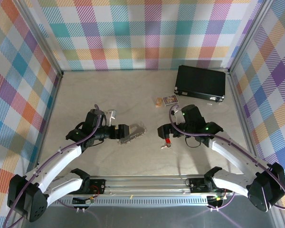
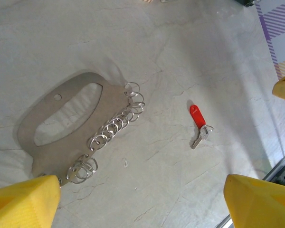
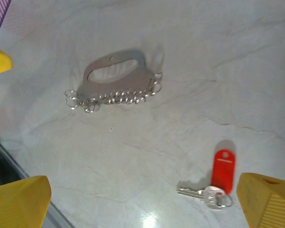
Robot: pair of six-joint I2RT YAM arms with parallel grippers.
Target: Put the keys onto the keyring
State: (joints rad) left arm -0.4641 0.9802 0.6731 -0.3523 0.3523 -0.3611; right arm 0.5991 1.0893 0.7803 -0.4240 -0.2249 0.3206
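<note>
The key (image 3: 222,171) lay flat on the counter (image 1: 133,95) directly under the right gripper (image 3: 143,199). That gripper's yellow fingers stood spread wide and held nothing, and the red head lay just inside the right-hand finger. The key's long axis ran roughly from near to far, red head farther from the arm bases and silver blade angled back toward them and to the left. The keyring (image 2: 111,102) rested a little to the left, apart from the key, its long axis slanting across the counter and its row of small split rings along the edge facing the key. The left gripper (image 2: 142,202) hung over the keyring's near end, also spread and empty. By my reading, the right arm was plainly nearer the key, the left nearer the keyring.
</note>
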